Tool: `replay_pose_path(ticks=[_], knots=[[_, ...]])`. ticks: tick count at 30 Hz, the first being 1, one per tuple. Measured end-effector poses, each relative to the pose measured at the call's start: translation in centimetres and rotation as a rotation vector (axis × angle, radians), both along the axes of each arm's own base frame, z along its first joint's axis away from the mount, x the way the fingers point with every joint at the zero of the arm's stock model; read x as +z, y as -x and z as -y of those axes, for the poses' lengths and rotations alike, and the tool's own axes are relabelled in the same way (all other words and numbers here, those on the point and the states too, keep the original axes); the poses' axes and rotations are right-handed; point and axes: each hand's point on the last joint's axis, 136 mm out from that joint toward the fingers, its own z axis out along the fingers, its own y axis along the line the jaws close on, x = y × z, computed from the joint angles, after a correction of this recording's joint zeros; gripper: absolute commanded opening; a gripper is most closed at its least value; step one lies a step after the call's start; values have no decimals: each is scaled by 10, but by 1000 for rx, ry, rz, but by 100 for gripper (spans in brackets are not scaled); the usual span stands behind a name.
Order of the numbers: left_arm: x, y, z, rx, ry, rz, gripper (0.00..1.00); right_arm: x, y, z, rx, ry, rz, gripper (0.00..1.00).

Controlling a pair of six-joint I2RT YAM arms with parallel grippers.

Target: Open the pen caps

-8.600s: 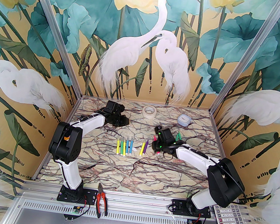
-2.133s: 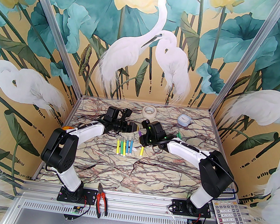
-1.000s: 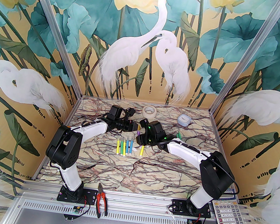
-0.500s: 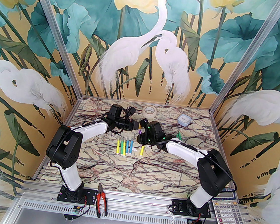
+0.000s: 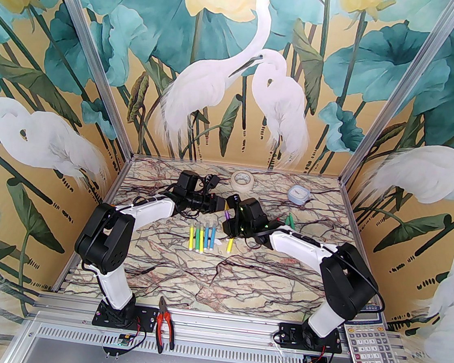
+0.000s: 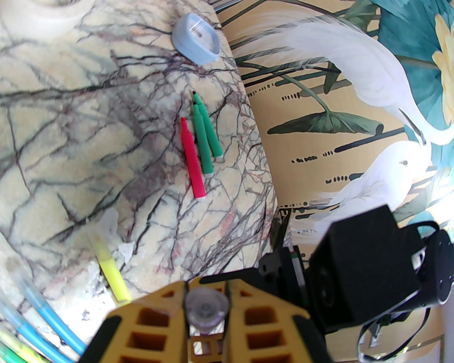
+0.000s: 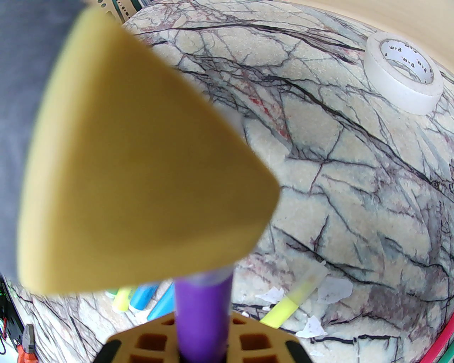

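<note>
Two grippers seen tip to tip in the air over the far middle of the table (image 5: 214, 281). Found the left gripper (image 6: 206, 288) pinched tight on the cap (image 6: 206, 309), a small see-through one, with a yellow finger on each side of it. Found the right gripper (image 7: 204, 320) pinched tight on the purple pen (image 7: 204, 301), low on its body. Saw the cap at the top end of that pen, tucked between the left gripper's tips and touching them. Could not tell cap on from cap off, with the join hidden behind a big yellow finger (image 7: 142, 170). From above, saw the purple pen tilted up between the two grippers, clear of the table.

Below, saw a row of pens (image 5: 201, 237) lying flat on the table, with pale caps (image 5: 207, 224) on their far ends. Saw a yellow pen (image 5: 230, 244) just beside that row. Saw two green pens (image 6: 205, 141) and a red pen (image 6: 192, 163) lying together with bare tips, well apart from the grippers. Saw tape (image 5: 243, 179) near the back wall.
</note>
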Motion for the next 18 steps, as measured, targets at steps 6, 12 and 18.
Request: replay_pose_path(ticks=[6, 12, 18], knots=[[-1, -1, -2, 14, 3, -19, 0, 1, -1, 1, 4, 2, 24, 0], [-3, -10, -9, 64, -9, -30, 0, -6, 3, 6, 15, 28, 24, 0], [-8, -49, -60, 250, -54, -14, 0, -37, 25, 26, 12, 119, -72, 0]])
